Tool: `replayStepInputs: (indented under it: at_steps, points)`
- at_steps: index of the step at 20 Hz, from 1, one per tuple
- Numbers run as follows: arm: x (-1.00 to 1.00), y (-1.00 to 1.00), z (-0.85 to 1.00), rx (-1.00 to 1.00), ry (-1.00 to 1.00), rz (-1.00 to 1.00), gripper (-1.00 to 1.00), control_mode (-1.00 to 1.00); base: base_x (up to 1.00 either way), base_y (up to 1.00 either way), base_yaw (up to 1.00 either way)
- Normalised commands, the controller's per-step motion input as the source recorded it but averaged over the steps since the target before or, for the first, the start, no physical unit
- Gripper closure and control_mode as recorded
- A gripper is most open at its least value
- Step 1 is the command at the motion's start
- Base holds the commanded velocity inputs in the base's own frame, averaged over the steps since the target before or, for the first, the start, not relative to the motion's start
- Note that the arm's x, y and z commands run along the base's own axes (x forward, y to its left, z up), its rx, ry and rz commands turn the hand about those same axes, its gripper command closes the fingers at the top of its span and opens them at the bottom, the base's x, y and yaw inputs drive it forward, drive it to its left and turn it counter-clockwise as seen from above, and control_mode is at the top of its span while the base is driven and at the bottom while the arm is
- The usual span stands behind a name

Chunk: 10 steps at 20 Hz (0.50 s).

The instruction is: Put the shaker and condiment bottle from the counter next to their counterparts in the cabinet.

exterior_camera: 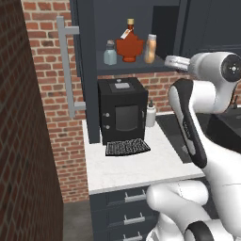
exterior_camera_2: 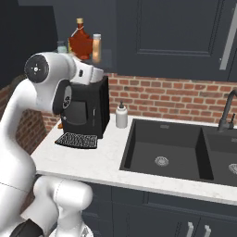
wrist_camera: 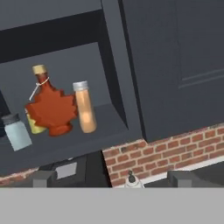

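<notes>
The cabinet [exterior_camera: 89, 70] stands open over the counter [exterior_camera: 136, 167]. On its shelf the blue-grey shaker [exterior_camera: 109, 52] stands at the left, the red maple-leaf bottle [exterior_camera: 130, 44] in the middle and the orange-tan condiment bottle [exterior_camera: 150, 48] at the right. The hand view looks at the same row: shaker [wrist_camera: 16, 131], maple-leaf bottle [wrist_camera: 51, 109], condiment bottle [wrist_camera: 84, 107], with a yellow-green shaker [wrist_camera: 35, 125] half hidden behind the maple leaf. My gripper [wrist_camera: 113, 178] is open and empty, back from the shelf and about level with it.
A black coffee machine [exterior_camera: 121, 110] stands on the counter under the cabinet, a white squeeze bottle [exterior_camera: 150, 114] to its right. The open cabinet door with its bar handle [exterior_camera: 66, 66] sticks out at the left. A dark sink [exterior_camera_2: 162, 148] and faucet [exterior_camera_2: 227, 111] lie to the right.
</notes>
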Motion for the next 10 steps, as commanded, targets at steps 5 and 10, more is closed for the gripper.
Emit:
replayStepInputs:
  at_steps: [5,10]
  points:
    - [-0.96,0.0,-0.05,0.02,0.0,0.0,-1.0,-1.0,0.0,0.0,0.0]
    - [-0.93,0.0,-0.19,0.0,0.0,0.0,-1.0,-1.0,0.0,0.0,0.0]
